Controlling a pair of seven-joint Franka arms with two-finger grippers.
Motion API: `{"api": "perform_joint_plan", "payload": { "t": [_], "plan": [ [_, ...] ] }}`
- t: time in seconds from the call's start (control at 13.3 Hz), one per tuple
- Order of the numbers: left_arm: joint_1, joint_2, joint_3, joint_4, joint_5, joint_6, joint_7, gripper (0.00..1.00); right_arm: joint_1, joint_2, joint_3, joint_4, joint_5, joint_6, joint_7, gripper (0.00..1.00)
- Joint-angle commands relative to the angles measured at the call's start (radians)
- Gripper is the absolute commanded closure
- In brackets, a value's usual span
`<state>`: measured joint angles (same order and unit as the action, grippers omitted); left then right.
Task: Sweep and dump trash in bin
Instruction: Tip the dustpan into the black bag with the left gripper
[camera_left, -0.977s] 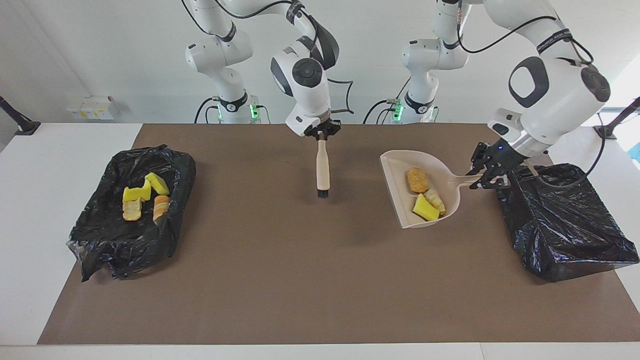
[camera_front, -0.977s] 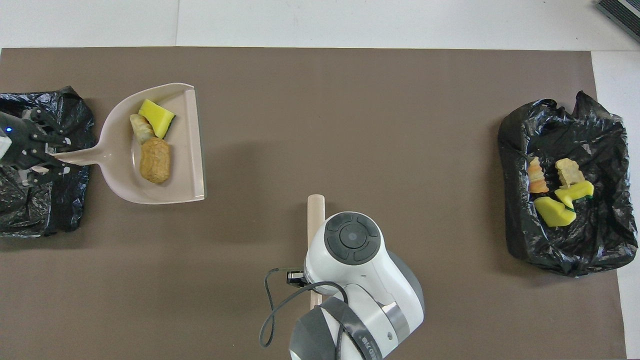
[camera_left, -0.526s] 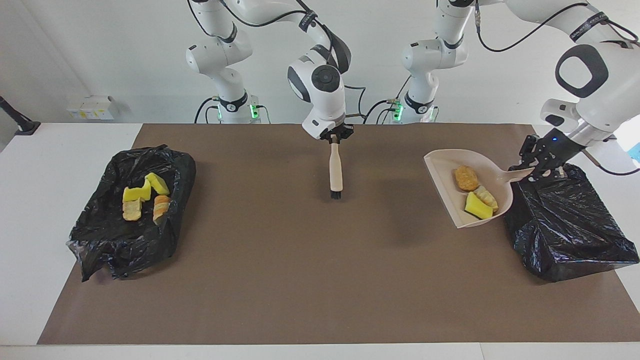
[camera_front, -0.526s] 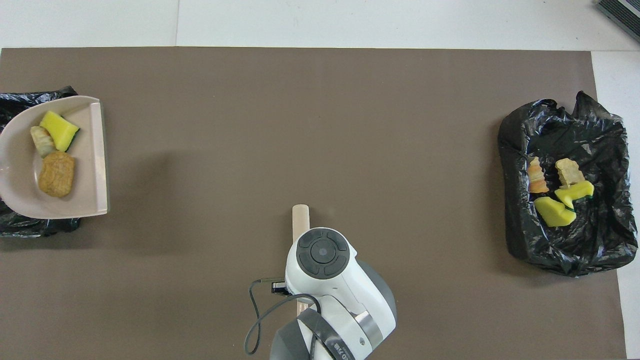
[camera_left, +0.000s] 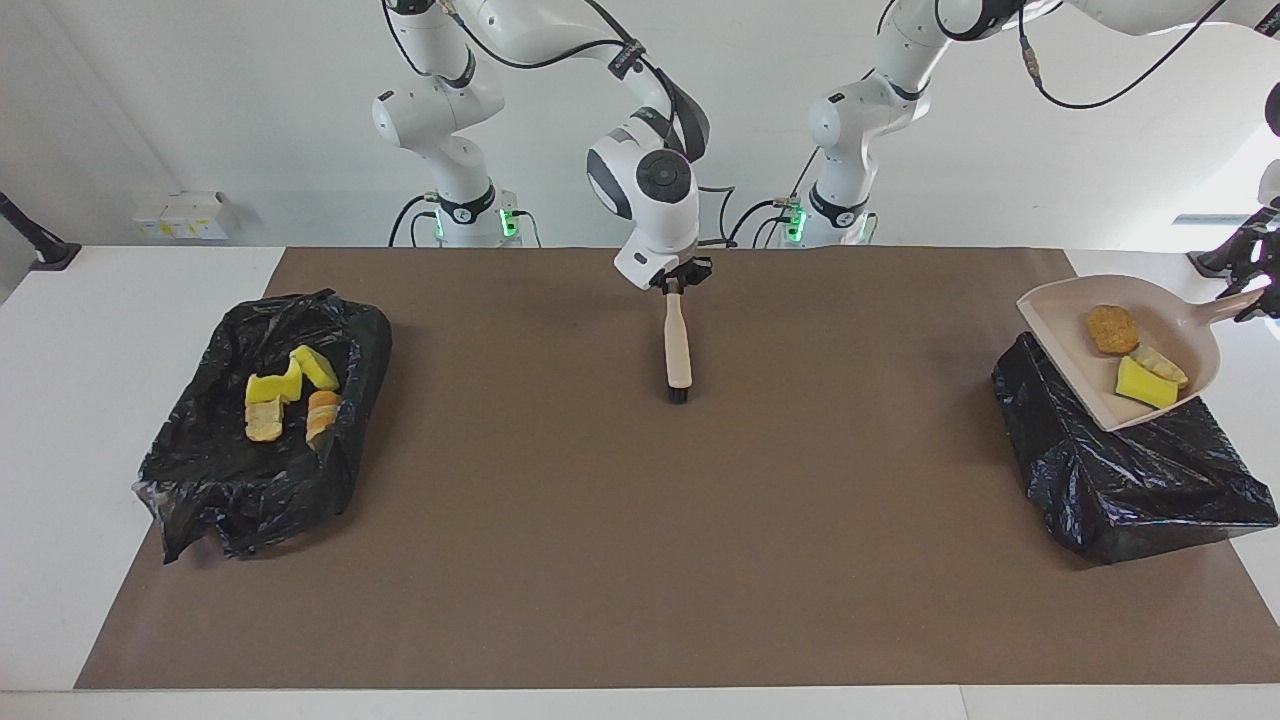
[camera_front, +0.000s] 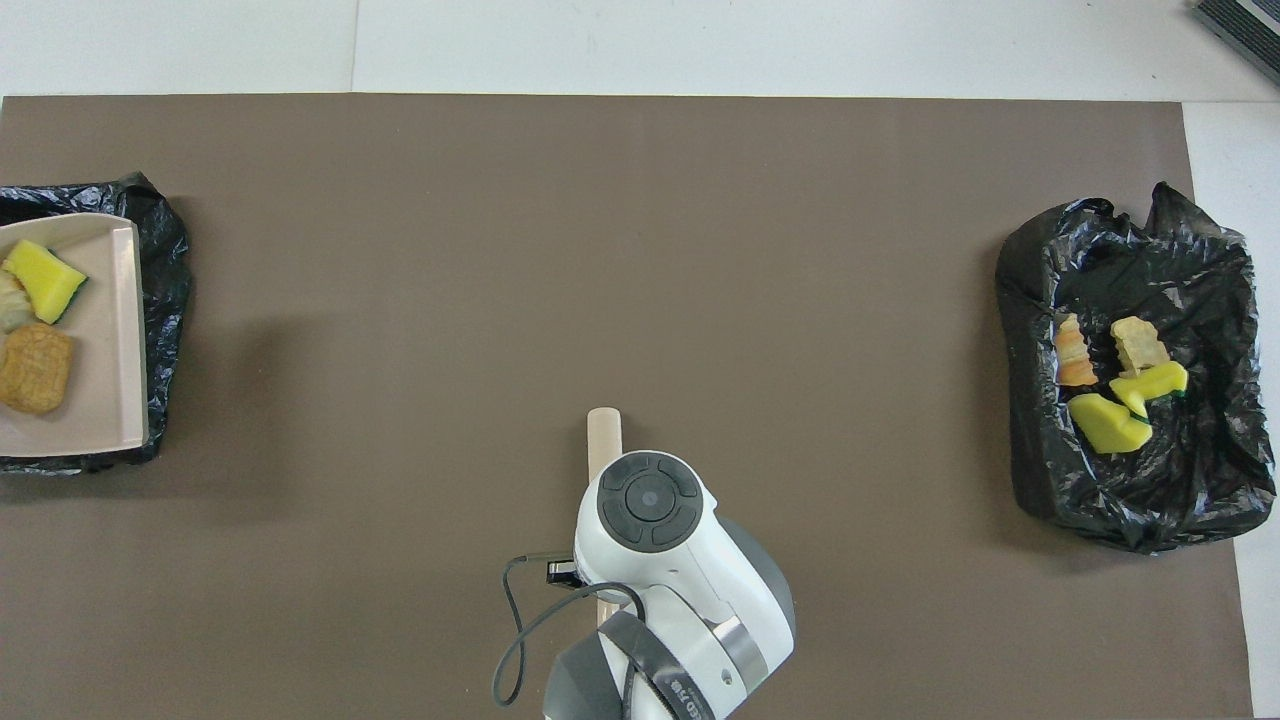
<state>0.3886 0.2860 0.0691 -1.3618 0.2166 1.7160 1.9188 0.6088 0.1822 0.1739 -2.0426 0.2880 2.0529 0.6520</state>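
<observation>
Since a second ago the left gripper (camera_left: 1262, 297) has carried the dustpan (camera_left: 1060, 340) from over the brown mat toward the left arm's end of the table, and it now hangs raised over the black-bagged bin (camera_left: 1130, 480) there. Its jaws are clamped on the dustpan's handle at the very edge of the facing view, where most of the gripper is cut off. Three pieces of the trash ride in the pan, well away from the jaws, beyond the handle: an orange-brown oval (camera_left: 1112, 329), a yellow wedge (camera_left: 1145, 383) and a pale lump (camera_left: 1168, 366) partly tucked against the wedge. From overhead the pan (camera_front: 110, 340) runs off the frame, hiding the handle and the gripper.

Four more chunks (camera_left: 290, 392) lie in the open black bag (camera_left: 200, 470) at the right arm's end. The right gripper (camera_left: 676, 284) is closed on the brush (camera_left: 677, 345), hanging bristles down over the mat's middle; overhead, the arm hides the grip.
</observation>
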Motion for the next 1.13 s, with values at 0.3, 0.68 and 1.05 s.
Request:
{"api": "perform_joint_plan", "payload": {
  "t": [0.3, 0.68, 1.05],
  "plan": [
    [-0.079, 0.078, -0.009, 0.023, 0.38, 0.204, -0.038, 1.0, -0.012, -0.001, 0.004, -0.002, -0.006, 0.009, -0.038, 0.0],
    [-0.141, -0.097, -0.008, -0.294, 0.677, 0.331, -0.37, 1.0, -0.092, -0.015, -0.004, 0.018, -0.084, 0.01, -0.087, 0.0],
    [-0.146, -0.185, -0.011, -0.312, 0.839, 0.301, -0.481, 1.0, -0.328, -0.08, -0.004, 0.108, -0.268, -0.011, -0.112, 0.0]
  ]
}}
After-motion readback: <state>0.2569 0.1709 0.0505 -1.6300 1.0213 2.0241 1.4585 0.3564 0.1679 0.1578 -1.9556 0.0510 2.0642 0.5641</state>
